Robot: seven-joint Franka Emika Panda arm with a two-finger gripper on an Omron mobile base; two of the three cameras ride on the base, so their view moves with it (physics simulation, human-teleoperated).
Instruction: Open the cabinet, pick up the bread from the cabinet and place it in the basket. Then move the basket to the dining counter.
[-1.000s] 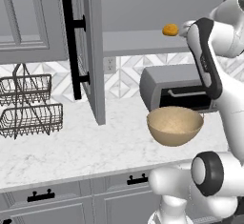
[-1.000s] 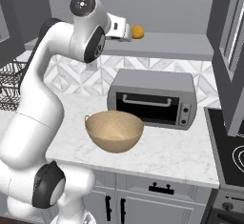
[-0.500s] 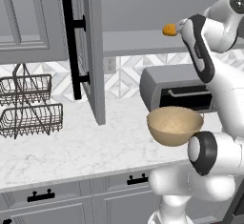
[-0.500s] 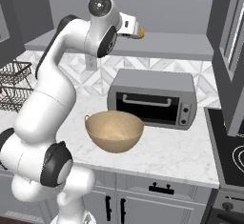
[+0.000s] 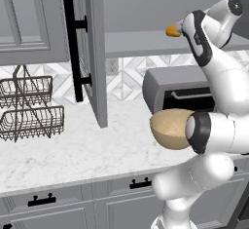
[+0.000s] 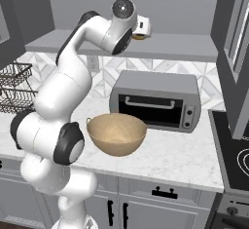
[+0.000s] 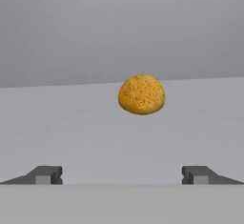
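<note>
Two fingertips spread wide at the frame's bottom, gripper holding nothing. Bread sits dead centre on the cabinet shelf, untouched.

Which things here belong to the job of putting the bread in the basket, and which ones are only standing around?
For the job:
- bread, on the cabinet shelf
- cabinet, door open
- basket, on the counter
- gripper, open, facing the bread

Just standing there:
- toaster oven
- black wire rack
- stove
</note>
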